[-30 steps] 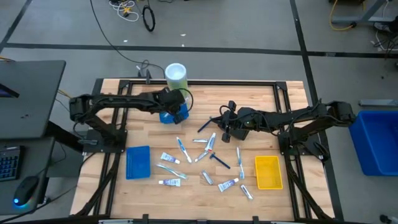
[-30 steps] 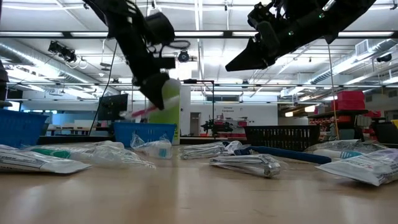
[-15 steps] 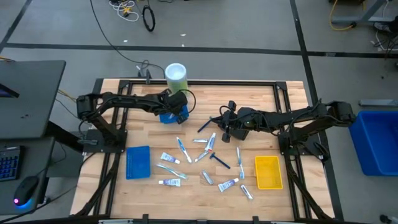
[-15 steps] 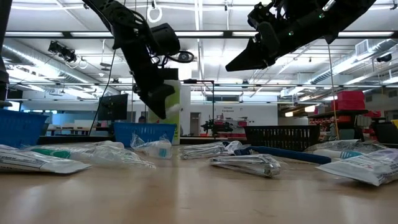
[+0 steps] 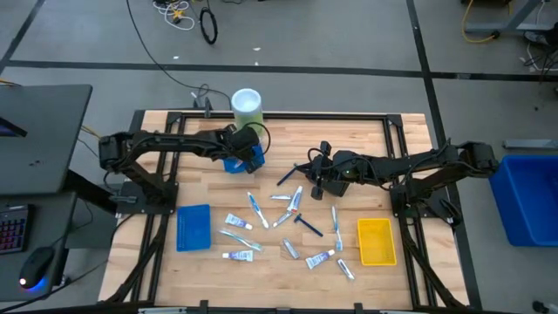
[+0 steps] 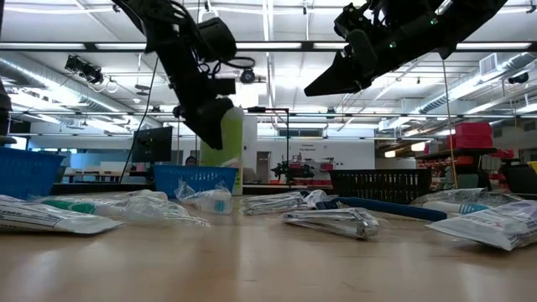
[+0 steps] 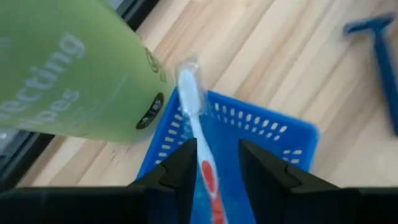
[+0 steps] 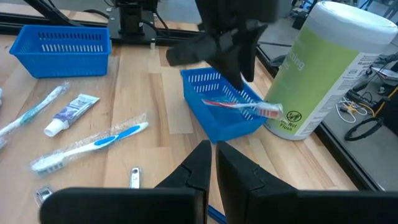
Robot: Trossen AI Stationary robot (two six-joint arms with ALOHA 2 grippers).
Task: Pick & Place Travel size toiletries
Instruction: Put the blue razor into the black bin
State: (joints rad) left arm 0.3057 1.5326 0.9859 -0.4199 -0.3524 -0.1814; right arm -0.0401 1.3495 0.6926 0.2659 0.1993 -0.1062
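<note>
A white-and-red toothbrush (image 7: pixel 198 124) lies slanted in the small blue basket (image 7: pixel 273 134). Its head (image 8: pixel 271 111) rests on the basket's rim beside the tall green cylinder (image 8: pixel 317 68). My left gripper (image 7: pixel 216 149) hangs just above it, open, one finger on either side of the handle without touching. The other toiletries (image 5: pixel 288 222), white tubes, toothbrushes and a dark blue razor (image 5: pixel 307 225), lie scattered on the table's middle. My right gripper (image 5: pixel 316 183) hovers shut and empty above them, right of the basket.
A flat blue tray (image 5: pixel 193 227) lies near the left front. A yellow tray (image 5: pixel 376 241) sits at the right front. The green cylinder (image 5: pixel 247 106) stands at the far edge behind the blue basket (image 5: pixel 232 164). A blue bin (image 5: pixel 527 196) stands off the table's right side.
My left gripper has let go of the white-and-red toothbrush. A second ago the toothbrush stuck out of the fingers above the blue basket. It now lies in the basket with its head on the rim. The gripper is about as high as before.
</note>
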